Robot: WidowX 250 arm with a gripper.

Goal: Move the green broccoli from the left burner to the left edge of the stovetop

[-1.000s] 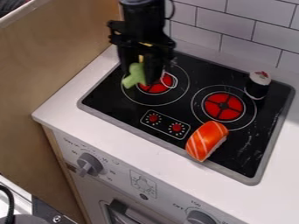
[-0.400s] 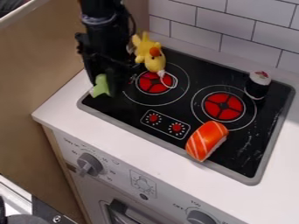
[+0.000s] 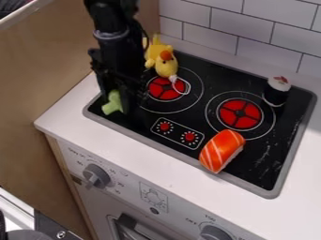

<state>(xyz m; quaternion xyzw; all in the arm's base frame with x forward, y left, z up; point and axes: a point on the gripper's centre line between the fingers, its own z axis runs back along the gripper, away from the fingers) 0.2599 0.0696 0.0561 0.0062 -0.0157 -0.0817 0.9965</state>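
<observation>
Gripper: we see the black gripper (image 3: 118,99) over the near left corner of the cooktop, its fingers narrowed around the green toy.
Green toy: we find this knobby piece (image 3: 113,103) low between the fingers, above the black surface; we cannot tell whether it touches down.
Yellow duck: a soft toy with an orange beak (image 3: 167,68) is just right of the arm, by the rear left burner (image 3: 164,89).
Salmon sushi: the orange, white-striped toy (image 3: 222,151) lies at the front right, near the other burner (image 3: 239,114).
Sushi roll: the black-and-white toy (image 3: 276,91) stands in the rear right corner.
Cooktop: a black panel (image 3: 260,161) with a gray rim, set in a white counter (image 3: 70,108).
</observation>
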